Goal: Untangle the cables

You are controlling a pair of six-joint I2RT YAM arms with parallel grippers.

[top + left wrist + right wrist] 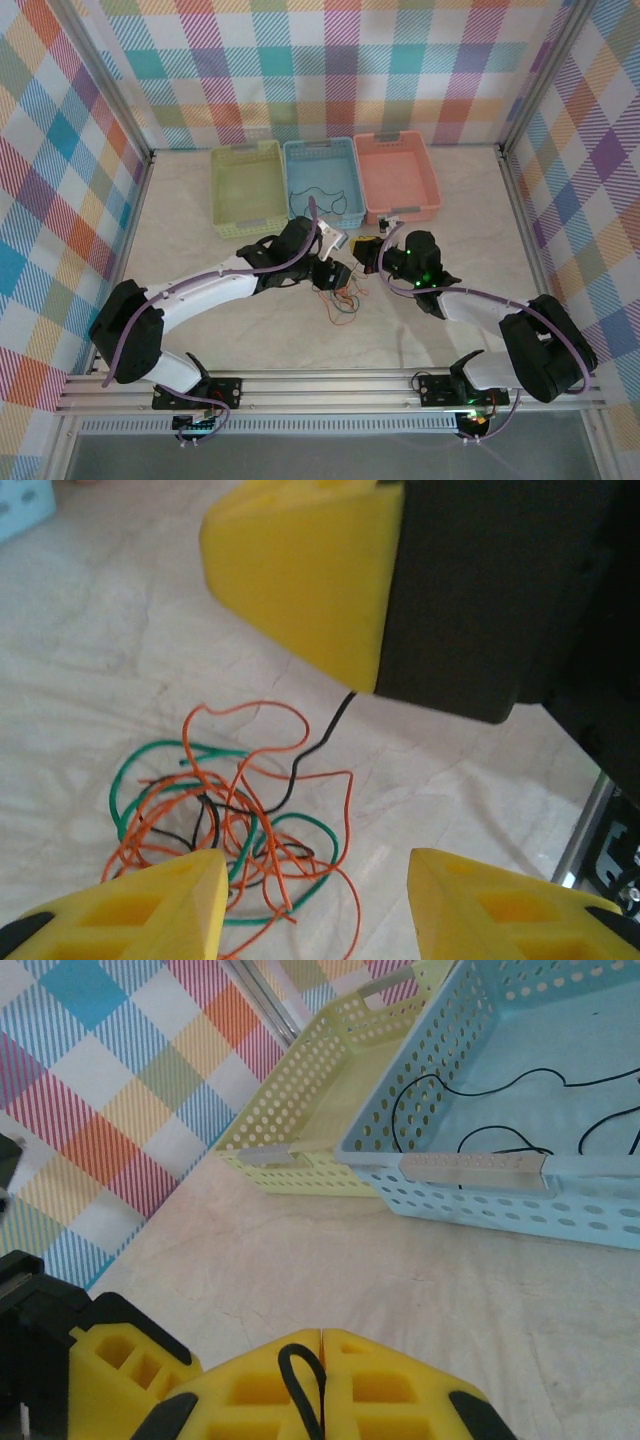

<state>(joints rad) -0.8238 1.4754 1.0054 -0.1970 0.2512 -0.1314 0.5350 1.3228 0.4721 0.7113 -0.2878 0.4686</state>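
While right hand (322, 1352) pinches cable (327, 728) (black), tangle (232, 830) below.

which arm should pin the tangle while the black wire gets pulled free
Left. The left gripper is open well above the tangle of orange, green and black cables. The right gripper is shut on the black cable.

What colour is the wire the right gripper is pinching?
Black wire, best in right wrist view.
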